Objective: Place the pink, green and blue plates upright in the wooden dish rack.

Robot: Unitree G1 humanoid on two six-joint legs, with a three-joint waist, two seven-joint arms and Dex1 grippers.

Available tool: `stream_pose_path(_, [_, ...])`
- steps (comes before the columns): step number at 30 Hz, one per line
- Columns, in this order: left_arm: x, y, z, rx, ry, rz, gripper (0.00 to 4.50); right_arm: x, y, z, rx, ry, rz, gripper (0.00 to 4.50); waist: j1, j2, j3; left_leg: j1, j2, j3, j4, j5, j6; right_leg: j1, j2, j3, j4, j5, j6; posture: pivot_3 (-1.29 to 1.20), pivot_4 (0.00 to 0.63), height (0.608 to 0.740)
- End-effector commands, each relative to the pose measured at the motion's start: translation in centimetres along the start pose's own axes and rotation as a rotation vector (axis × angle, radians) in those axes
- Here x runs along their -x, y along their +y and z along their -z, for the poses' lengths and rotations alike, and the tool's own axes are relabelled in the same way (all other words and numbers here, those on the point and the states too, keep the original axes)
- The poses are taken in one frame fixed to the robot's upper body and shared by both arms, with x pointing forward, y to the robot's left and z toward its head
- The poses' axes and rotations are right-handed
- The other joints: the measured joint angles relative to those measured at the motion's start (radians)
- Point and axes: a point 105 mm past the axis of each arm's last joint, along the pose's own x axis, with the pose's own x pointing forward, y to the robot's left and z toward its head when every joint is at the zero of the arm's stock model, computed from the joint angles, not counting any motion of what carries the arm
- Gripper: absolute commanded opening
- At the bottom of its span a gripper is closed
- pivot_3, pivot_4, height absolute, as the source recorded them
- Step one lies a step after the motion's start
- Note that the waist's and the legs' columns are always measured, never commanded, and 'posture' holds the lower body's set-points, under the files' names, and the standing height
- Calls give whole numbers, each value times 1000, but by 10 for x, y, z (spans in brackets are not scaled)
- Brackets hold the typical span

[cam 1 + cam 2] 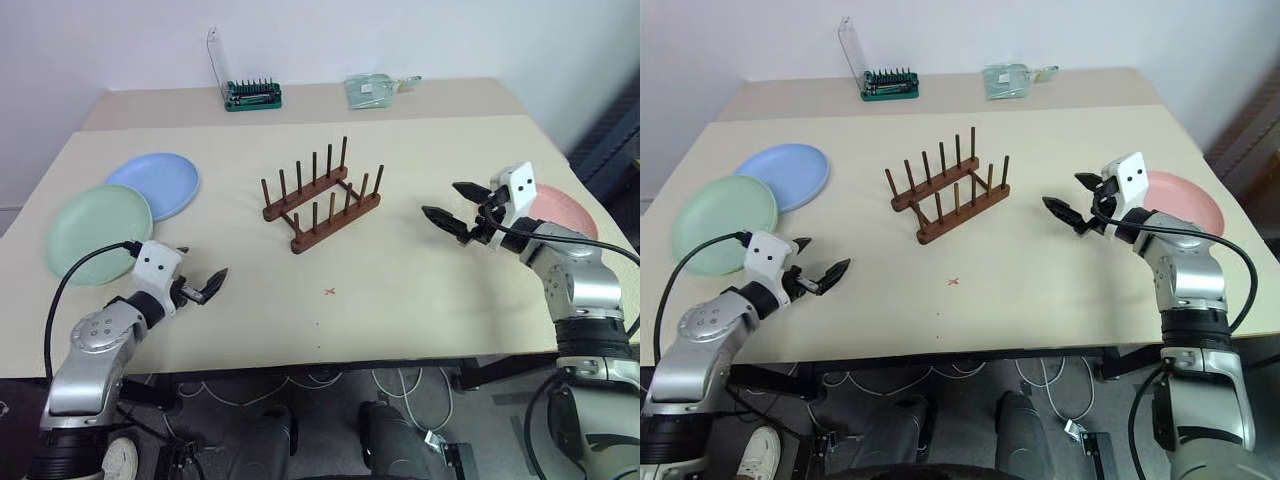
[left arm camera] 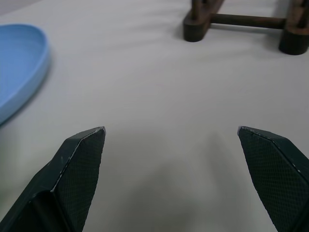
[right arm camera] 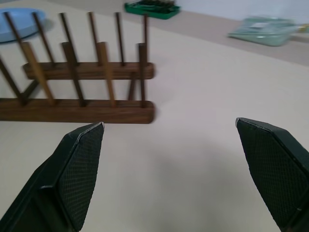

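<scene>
The blue plate (image 1: 155, 183) and the green plate (image 1: 98, 232) lie flat at the table's left, the green one's rim overlapping the blue. The pink plate (image 1: 565, 210) lies flat at the right edge, partly hidden behind my right wrist. The wooden dish rack (image 1: 322, 195) stands empty mid-table. My left gripper (image 1: 203, 265) hovers open near the front left, right of the green plate, nothing between its fingers. My right gripper (image 1: 440, 199) is open and empty, pointing left toward the rack from just left of the pink plate. The left wrist view shows the blue plate (image 2: 19, 63) and the rack's end (image 2: 241, 24).
A green-and-black tool holder (image 1: 250, 93) with a clear panel and a clear packet (image 1: 375, 90) sit on the far table strip. A small red mark (image 1: 330, 291) is on the tabletop in front of the rack. The table's front edge (image 1: 320, 362) runs nearer to me than both grippers.
</scene>
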Motion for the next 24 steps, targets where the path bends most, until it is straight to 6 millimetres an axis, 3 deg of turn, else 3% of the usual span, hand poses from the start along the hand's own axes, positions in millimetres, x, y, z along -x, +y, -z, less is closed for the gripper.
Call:
stream_pose_path(1, [4, 4, -13, -41, -35, -12, 4500, 4, -2, -11, 34, -20, -12, 4450, -1, 0, 0, 0, 0, 0, 0, 0, 0, 0, 0, 0, 0, 0, 0, 0, 150, 740])
stream_pose_path(10, [3, 1, -14, -44, -37, 1, 4500, 4, 4, -7, 38, -5, -19, 4450, -5, 0, 0, 0, 0, 0, -1, 0, 0, 0, 0, 0, 0, 0, 0, 0, 150, 740])
stream_pose_path(15, [-11, -27, -13, -20, -30, 161, 4500, 13, 13, -4, 42, 21, -29, 4450, 0, 0, 0, 0, 0, 0, 0, 0, 0, 0, 0, 0, 0, 0, 0, 0, 150, 740])
stream_pose_path(19, [-44, -56, -16, -72, -24, 262, 4500, 14, 43, 7, 28, 43, -73, 4450, 6, 0, 0, 0, 0, -1, 0, 0, 0, 1, 0, 0, 0, 0, 0, 0, 150, 740])
stream_pose_path(24, [-77, -81, -19, -110, -20, 306, 4500, 17, 57, 7, 17, 35, -61, 4450, -6, 1, 0, 0, 0, 0, 1, 0, 0, 0, 0, 0, 0, 0, 0, 0, 150, 740])
